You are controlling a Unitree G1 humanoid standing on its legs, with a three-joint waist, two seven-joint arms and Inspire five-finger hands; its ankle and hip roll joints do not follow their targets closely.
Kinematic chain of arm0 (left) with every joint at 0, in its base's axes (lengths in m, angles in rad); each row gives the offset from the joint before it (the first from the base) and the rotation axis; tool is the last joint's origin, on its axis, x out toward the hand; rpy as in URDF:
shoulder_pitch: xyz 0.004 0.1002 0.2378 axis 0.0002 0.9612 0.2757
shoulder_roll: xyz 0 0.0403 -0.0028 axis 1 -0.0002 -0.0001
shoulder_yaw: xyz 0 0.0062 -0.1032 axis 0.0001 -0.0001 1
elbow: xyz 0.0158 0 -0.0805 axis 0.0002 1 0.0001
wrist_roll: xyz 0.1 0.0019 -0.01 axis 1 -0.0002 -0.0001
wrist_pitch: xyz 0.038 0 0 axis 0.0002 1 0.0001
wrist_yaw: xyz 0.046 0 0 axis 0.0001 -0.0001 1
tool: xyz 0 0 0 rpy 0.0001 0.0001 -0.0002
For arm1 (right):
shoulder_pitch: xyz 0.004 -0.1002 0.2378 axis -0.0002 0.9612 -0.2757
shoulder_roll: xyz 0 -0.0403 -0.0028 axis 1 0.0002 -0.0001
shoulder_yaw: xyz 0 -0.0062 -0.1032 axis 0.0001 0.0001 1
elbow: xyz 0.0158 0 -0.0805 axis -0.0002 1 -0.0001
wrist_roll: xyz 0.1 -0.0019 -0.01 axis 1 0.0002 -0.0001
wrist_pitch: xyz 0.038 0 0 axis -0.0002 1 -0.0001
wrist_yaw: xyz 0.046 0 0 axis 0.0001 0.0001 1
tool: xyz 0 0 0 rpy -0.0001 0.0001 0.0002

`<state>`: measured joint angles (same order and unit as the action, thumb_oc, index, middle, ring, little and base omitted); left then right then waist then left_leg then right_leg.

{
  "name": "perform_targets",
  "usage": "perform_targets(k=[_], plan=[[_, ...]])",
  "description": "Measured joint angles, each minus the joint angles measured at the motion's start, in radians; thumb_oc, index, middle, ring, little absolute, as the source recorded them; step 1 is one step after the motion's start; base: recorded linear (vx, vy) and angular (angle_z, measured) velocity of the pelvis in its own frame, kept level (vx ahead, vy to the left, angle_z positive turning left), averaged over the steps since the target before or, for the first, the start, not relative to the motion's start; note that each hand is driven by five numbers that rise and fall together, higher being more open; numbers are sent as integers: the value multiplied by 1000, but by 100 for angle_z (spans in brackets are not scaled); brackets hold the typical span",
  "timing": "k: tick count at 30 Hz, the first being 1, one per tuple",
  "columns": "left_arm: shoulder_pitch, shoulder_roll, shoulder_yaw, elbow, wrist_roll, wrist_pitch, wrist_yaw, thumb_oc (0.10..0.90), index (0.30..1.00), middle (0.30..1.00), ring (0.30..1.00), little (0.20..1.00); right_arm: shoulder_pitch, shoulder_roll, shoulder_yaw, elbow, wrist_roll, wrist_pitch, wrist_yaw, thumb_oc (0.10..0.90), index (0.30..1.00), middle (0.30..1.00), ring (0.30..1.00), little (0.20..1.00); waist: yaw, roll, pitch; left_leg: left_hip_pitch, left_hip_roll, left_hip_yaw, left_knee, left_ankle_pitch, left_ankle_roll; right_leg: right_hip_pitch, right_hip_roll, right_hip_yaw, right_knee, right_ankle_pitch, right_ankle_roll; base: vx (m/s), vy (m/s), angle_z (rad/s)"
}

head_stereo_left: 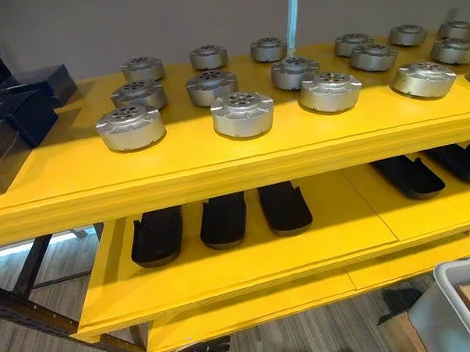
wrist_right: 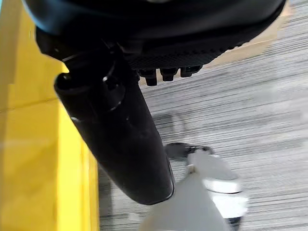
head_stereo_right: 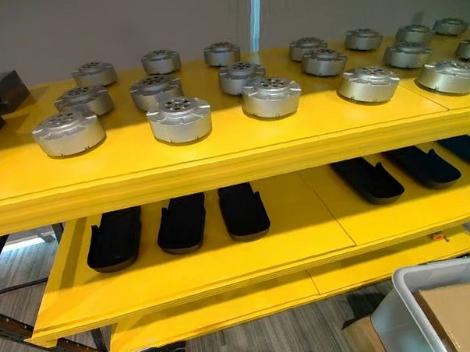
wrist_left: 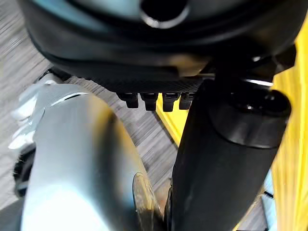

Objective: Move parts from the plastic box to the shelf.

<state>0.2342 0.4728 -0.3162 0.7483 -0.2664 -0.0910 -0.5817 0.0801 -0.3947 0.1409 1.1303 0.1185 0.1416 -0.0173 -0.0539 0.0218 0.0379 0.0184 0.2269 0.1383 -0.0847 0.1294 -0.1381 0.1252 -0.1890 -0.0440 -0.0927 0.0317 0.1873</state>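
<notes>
On the top board of the yellow shelf (head_stereo_left: 218, 157) we see many round silver motor-like parts (head_stereo_left: 242, 113), standing upright in loose rows that run from about nine o'clock across to three o'clock. The nearest ones sit close to the front edge; one at ten o'clock (head_stereo_left: 131, 126) stands apart from its neighbours, and two near the centre (head_stereo_right: 271, 96) stand just beside each other, whether touching we cannot tell. A pale vertical strip (head_stereo_left: 292, 17) rises behind the rows at twelve o'clock.

On the lower board (head_stereo_right: 246, 253) lie black elongated moulded parts (head_stereo_right: 182, 222): three side by side toward seven o'clock, and more toward three o'clock (head_stereo_right: 368, 179). A dark box-like object (head_stereo_left: 29, 99) sits on the top board at nine o'clock.

At five o'clock we see a corner of the grey plastic box (head_stereo_right: 408, 293), with a brown cardboard piece (head_stereo_right: 459, 310) inside it. None of its parts are visible to us.

In the left wrist view, the left hand (wrist_left: 159, 62) hangs over grey wood-patterned floor (wrist_left: 144, 134) beside the yellow shelf edge; its fingers are spread open, with only their tips showing, and it holds nothing. In the right wrist view, the right hand (wrist_right: 159, 43) hangs likewise, fingers spread, thumb extended, empty.
</notes>
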Motion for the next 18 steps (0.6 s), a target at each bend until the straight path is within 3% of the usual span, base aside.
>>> perform_targets(k=[5,9,12,18], plan=[[-39,-98,98,207,20,-33,48,900,1000,1000,1000,1000,-1,12,-14,63,-3,16,13,900,1000,1000,1000,1000,5,-12,-22,-1,2,-7,0,-5,-7,5,2,-8,0,-5,-8,3,-5,3],[-104,-171,206,426,22,5,172,900,1000,1000,1000,1000,0,45,-17,104,-40,36,27,900,1000,1000,1000,1000,10,-22,-34,-9,9,-10,0,-5,-7,5,7,-27,0,-5,-11,20,-22,9],[-107,-185,251,457,-4,27,216,900,1000,1000,1000,1000,0,69,-17,117,-40,32,32,900,1000,1000,1000,1000,12,-28,-40,-14,11,-17,0,-5,-7,5,9,-35,0,-6,-13,17,-3,6],[-106,-187,250,446,-5,19,250,900,1000,1000,1000,1000,-1,85,-15,121,-39,16,30,900,1000,1000,1000,1000,20,-29,-43,-13,10,-18,0,-3,-4,7,10,-37,0,-5,-10,2,0,1]])
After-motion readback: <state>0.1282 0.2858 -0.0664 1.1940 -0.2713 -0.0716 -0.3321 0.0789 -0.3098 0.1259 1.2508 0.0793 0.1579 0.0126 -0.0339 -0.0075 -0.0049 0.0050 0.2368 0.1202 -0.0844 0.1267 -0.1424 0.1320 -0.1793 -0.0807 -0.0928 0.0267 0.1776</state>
